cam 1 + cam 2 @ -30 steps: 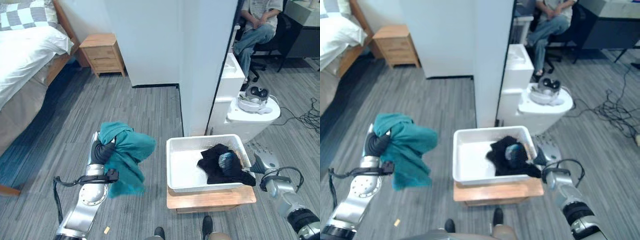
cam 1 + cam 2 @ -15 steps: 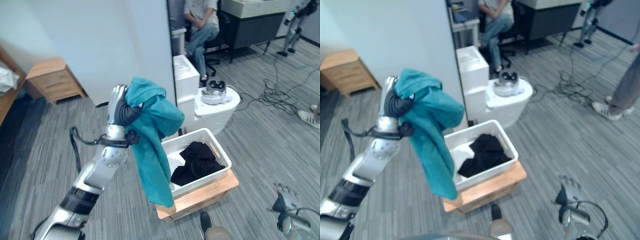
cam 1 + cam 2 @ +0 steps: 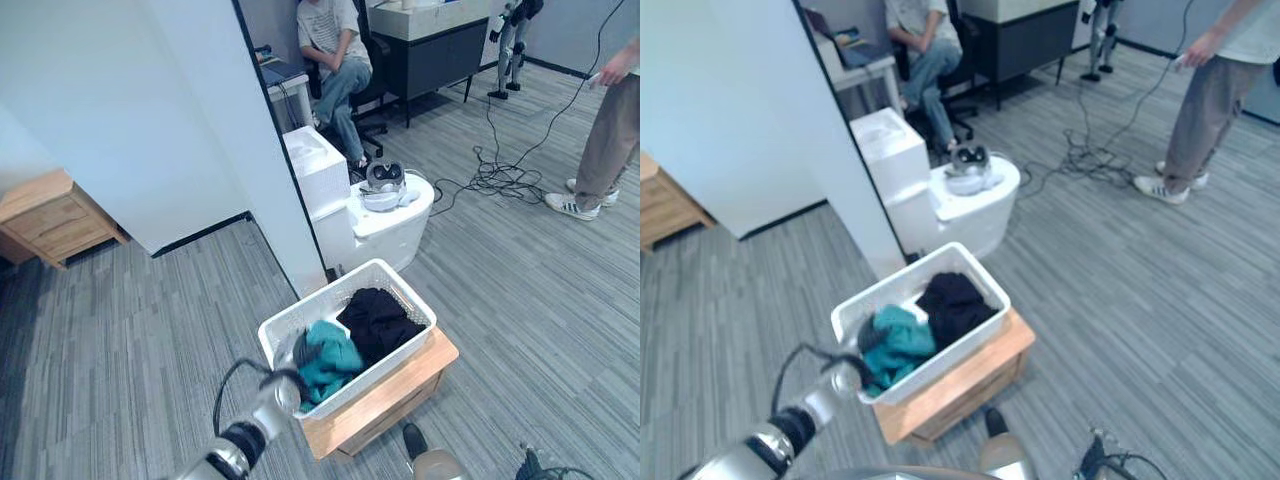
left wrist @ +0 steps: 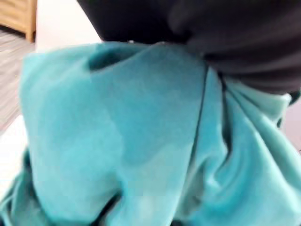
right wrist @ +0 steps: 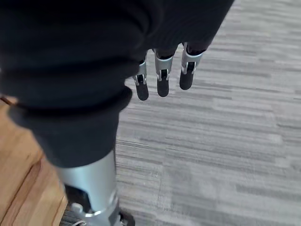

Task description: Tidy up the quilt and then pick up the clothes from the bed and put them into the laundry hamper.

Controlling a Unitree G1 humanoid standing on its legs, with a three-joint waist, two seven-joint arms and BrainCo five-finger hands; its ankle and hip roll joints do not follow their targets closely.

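A white laundry hamper (image 3: 320, 295) sits on a low wooden stand (image 3: 400, 392). A teal garment (image 3: 326, 358) lies bunched in its near left part, beside black clothes (image 3: 380, 320) on the right. My left hand (image 3: 288, 372) is at the hamper's near left rim, against the teal garment; in the left wrist view the teal garment (image 4: 117, 141) hides its fingers. My right hand (image 5: 162, 84) hangs low beside the stand over the grey floor, with its fingers straight and nothing in them.
A white partition wall (image 3: 200, 120) rises behind the hamper. Next to it stands a white round unit with a headset (image 3: 385, 180) on top. One person sits on a chair (image 3: 335, 50), another stands at the far right (image 3: 610, 110). Cables (image 3: 500, 175) lie on the floor; a wooden nightstand (image 3: 50, 215) is far left.
The camera has turned right and the bed has left the picture. My left hand has come down from chest height and brought the teal garment into the hamper. The right hand hangs lower.
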